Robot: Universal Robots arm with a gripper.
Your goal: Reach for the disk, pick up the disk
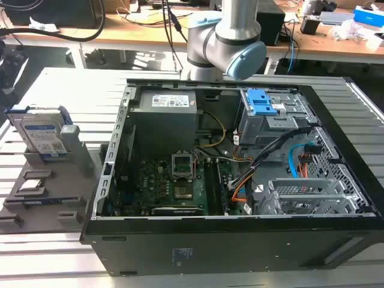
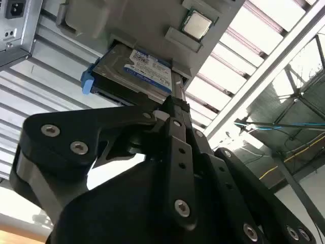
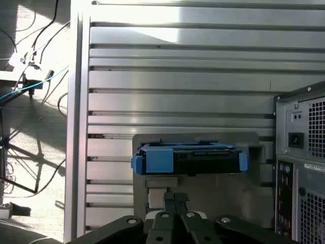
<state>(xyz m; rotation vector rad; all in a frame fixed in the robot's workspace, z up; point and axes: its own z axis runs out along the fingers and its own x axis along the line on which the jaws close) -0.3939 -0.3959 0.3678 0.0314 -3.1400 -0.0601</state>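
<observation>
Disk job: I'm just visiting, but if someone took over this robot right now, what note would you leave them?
Gripper: shut, empty, facing the disk but short of it.
Disk: stands on edge in the grey holder, outside the computer case, on the exterior view's left.
Done: gripper lined up with the disk.
Left: no contact yet, disk not picked up.

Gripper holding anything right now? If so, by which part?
Nothing is held. The gripper is shut with nothing in it, apart from the disk, which stands on edge in its gray holder.
</observation>
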